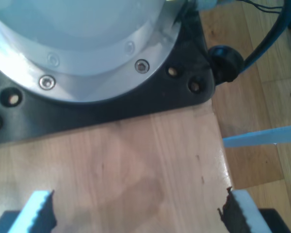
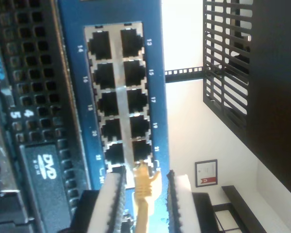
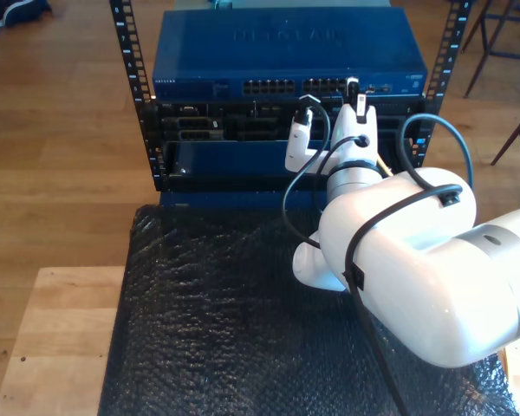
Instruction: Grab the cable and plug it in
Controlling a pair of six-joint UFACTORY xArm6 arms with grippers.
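Cable [image 2: 144,187], pale yellow and thin, ran up between the two white ribbed fingers [image 2: 111,199] of my second gripper [image 2: 144,194], which pinched it just behind its small clear plug. The plug's tip sat at the mouth of a port in the lowest row seen in the second wrist view, at the edge of a blue network switch [image 2: 155,73]; whether it was seated inside I could not tell. The switch face carried two columns of square black ports framed in pale metal, with small white numbers printed alongside. Beside it lay a black perforated panel [image 2: 29,73] with a DVD logo on a glossy drive front.

In the exterior view, the smooth white arm [image 3: 416,269] with black cables looped around it reached from the exterior view's right toward the blue switch [image 3: 286,52], which was mounted in a black rack [image 3: 130,95] with punched rails. My second gripper [image 3: 351,100] met the port row there. A crinkled black bubble-textured sheet [image 3: 208,321] covered the table in front of the rack.

My first gripper [image 1: 138,213] had its jaws spread wide, holding nothing, their pale blue serrated pads [image 1: 39,206] hanging above a light wooden tabletop [image 1: 136,165]. Ahead sat a black mounting plate [image 1: 136,97] with bolt holes, under a round silver arm base [image 1: 87,43].
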